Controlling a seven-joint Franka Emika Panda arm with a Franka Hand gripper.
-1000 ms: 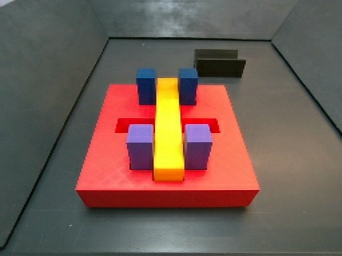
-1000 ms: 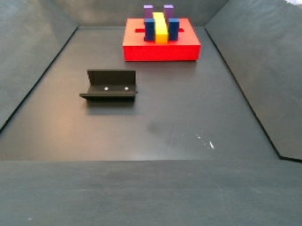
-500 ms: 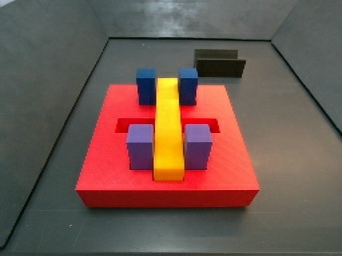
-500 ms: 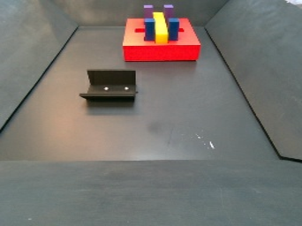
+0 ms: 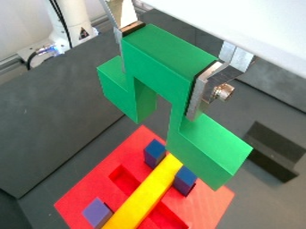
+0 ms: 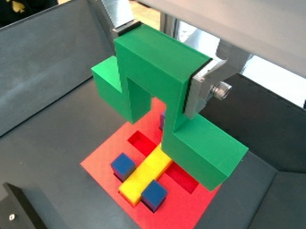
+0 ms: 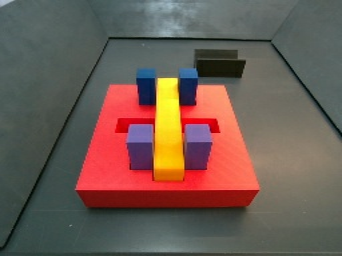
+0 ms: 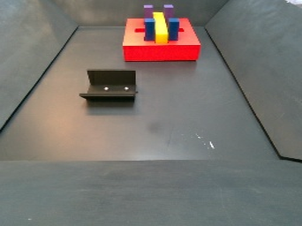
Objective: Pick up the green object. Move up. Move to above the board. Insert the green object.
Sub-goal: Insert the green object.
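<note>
In both wrist views my gripper [image 5: 164, 67] [image 6: 162, 61] is shut on the green object [image 5: 180, 116] [image 6: 167, 125]. The silver fingers [image 5: 206, 89] clamp its raised central arch, and the side cubes hang lower. It is held high above the red board [image 5: 125, 152] [image 6: 107, 156]. The board bears a long yellow bar [image 7: 168, 125], blue blocks [image 7: 147, 85] and purple blocks [image 7: 140, 147]. In both side views the board [image 7: 160, 190] [image 8: 160, 51] shows, but neither the gripper nor the green object is in view there.
The dark fixture [image 7: 221, 63] [image 8: 109, 86] stands on the dark floor apart from the board; it also shows in both wrist views [image 5: 275, 148] [image 6: 12, 210]. Grey walls [image 8: 30, 71] enclose the floor on the sides.
</note>
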